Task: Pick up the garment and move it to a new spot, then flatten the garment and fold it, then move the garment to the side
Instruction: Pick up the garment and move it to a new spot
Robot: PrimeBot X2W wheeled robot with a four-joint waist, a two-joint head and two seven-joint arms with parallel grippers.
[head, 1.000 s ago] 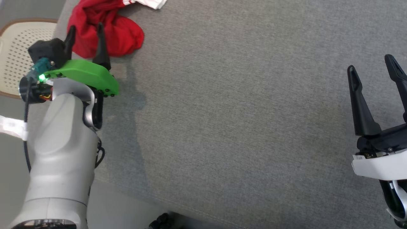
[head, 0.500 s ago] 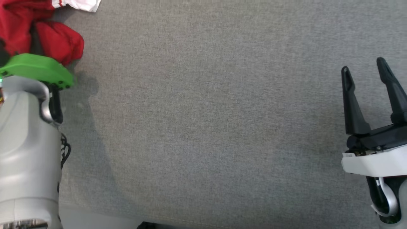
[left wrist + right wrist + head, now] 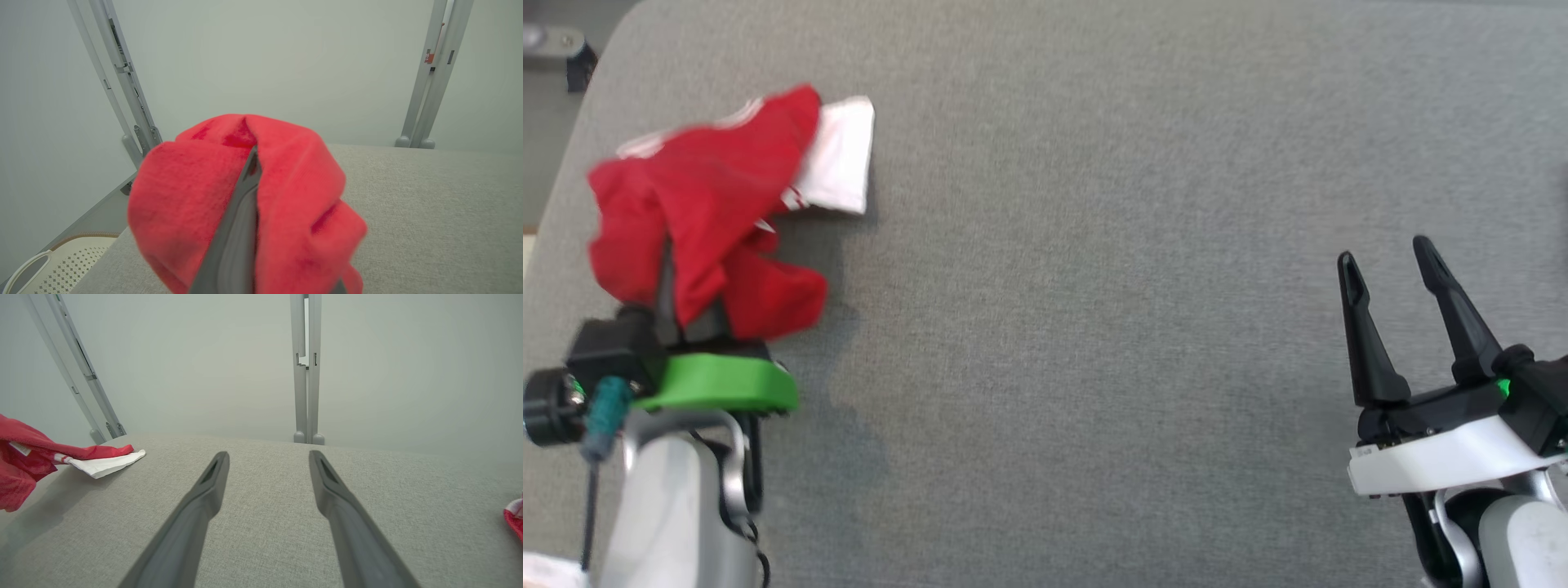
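**Left gripper [image 3: 252, 163].** The two fingers are pressed together with red cloth of the garment [image 3: 703, 204] clamped between them. In the left wrist view the cloth bulges around both sides of the closed fingers and hides most of them. Only a grey strip of finger up the middle is exposed. In the head view the red part of the garment bunches directly over the fingers, just ahead of the green wrist housing [image 3: 719, 382]. It appears slightly blurred.

**Garment position.** The red bulk sits at and around the left gripper's fingertips. The white end [image 3: 837, 155] extends beyond the fingertips and toward the right gripper's side. In the right wrist view this white end lies flat on the grey table [image 3: 1094, 327], while the red part rises off the surface toward the left gripper.

**Right gripper [image 3: 1384, 253].** The fingers are spread with a clear gap and nothing between them. They stand above bare table surface. The garment is well apart from this gripper, far to its left and somewhat ahead of its fingertips.

**Surroundings.** A cream perforated basket [image 3: 53, 265] sits below and to the left of the left gripper, past the table edge. Grey metal posts [image 3: 305, 375] stand beyond the far table edge, straight ahead of the right gripper.
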